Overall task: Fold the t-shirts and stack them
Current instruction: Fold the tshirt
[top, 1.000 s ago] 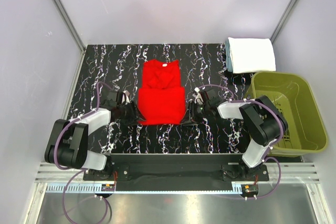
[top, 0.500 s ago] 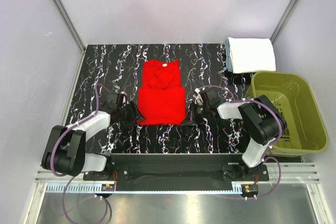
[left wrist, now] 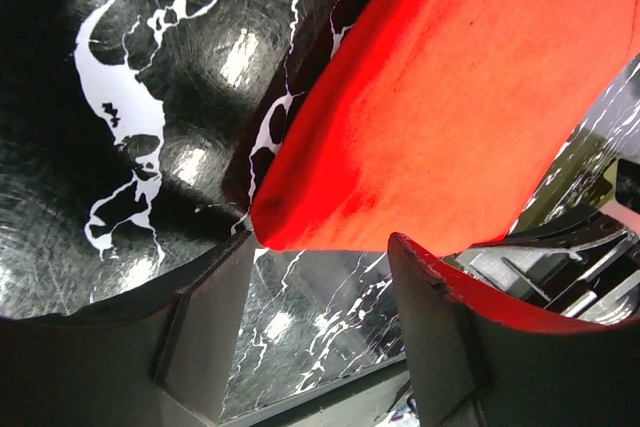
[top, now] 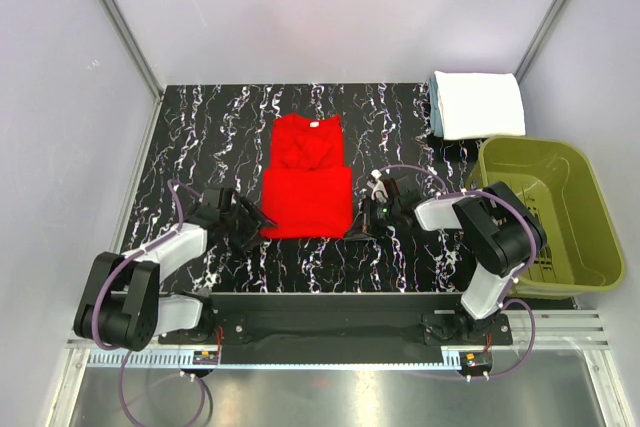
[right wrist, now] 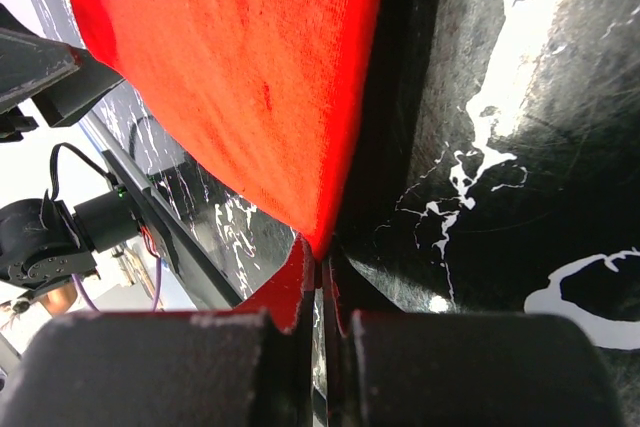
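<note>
The red t-shirt (top: 306, 182) lies flat on the black marbled table, sleeves folded in, collar at the far end. My left gripper (top: 262, 221) is open at its near left corner; in the left wrist view the corner (left wrist: 300, 222) lies just ahead of the gap between the fingers (left wrist: 215, 317), and I cannot tell if they touch it. My right gripper (top: 352, 232) is shut on the near right corner; the right wrist view shows the hem (right wrist: 240, 77) pinched at the fingertips (right wrist: 318, 277). A folded white t-shirt (top: 480, 104) sits on a pale blue one (top: 436, 115) at the far right.
The olive-green basket (top: 545, 212) stands at the right, beside my right arm. Grey walls with metal posts close in the table on the left, the far side and the right.
My left arm has drawn back toward the near left, and its gripper has stayed at the shirt's near left corner. The right gripper has hardly moved.
</note>
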You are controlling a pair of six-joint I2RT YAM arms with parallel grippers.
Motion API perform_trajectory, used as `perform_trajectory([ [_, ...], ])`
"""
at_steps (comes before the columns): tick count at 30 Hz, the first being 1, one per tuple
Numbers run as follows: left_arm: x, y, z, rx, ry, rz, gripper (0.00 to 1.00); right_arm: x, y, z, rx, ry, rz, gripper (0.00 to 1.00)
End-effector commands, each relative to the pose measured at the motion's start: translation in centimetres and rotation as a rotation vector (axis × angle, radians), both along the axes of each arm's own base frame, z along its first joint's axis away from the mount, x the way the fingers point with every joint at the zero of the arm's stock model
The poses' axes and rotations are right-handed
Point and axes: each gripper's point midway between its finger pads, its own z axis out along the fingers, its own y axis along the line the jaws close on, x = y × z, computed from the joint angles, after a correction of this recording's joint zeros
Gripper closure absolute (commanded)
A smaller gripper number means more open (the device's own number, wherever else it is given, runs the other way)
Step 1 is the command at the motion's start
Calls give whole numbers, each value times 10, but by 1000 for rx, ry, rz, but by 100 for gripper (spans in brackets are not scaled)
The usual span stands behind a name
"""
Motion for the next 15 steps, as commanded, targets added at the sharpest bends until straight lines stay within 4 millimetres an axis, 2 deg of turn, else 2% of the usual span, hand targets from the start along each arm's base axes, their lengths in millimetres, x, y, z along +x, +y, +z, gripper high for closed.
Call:
perform_trajectory([
  [1,-33,27,-44,150,155,49,37,-13,-12,-23,-78,43,-6,100],
  [8,-29,36,-45,212,116,24,50,-13,-13,-24,-89,42,-7,100],
  [15,-24,42,-43,256,89,11,49,-14,-15,-23,-96,41,-13,100],
])
